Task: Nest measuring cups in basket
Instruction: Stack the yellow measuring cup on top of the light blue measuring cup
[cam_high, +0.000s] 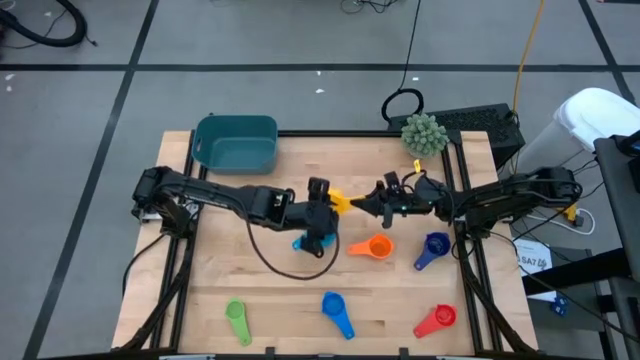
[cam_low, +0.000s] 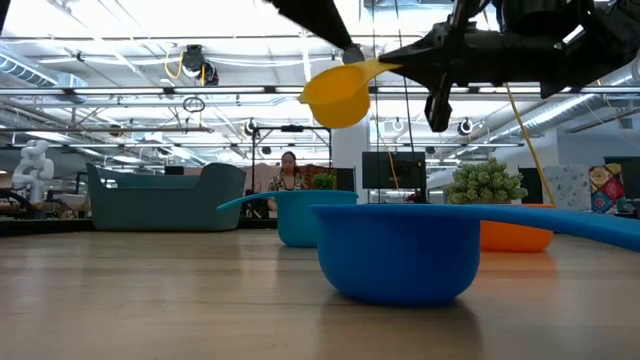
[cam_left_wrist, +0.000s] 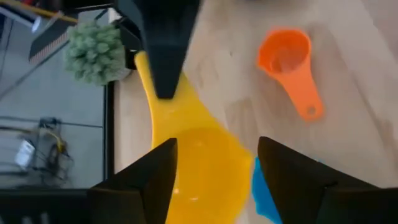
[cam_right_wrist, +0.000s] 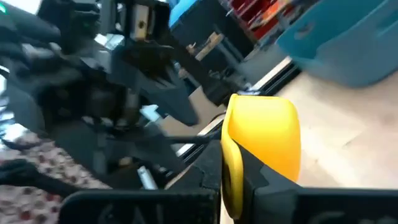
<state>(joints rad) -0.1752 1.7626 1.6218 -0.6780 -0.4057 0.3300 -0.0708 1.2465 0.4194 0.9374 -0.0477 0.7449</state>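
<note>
On the pale wooden desk (cam_high: 290, 295), the teal rectangular plastic basket (cam_high: 237, 143) sits at the far left corner. Mid-desk, the right end effector (cam_high: 354, 204) is clenched on the handle of the yellow plastic measuring cup (cam_high: 338, 203), held aloft; the left end effector (cam_high: 318, 208) is released around its bowl

Wooden table (cam_high: 300, 300), pale planks, black frame rails along left and right sides.

Basket (cam_high: 237, 143) on far left part, near far edge.

Spiky green plant (cam_high: 424, 134) at far right corner.

Orange cup (cam_high: 372, 247) near middle, dark blue cup (cam_high: 433, 247) just right of it, apart.

Light blue cup (cam_high: 302, 244) left of orange cup, mostly hidden under arm.

Along near edge: green cup (cam_high: 237, 319) left, blue cup (cam_high: 335, 310) middle, red cup (cam_high: 437, 319) right, well apart.
</note>
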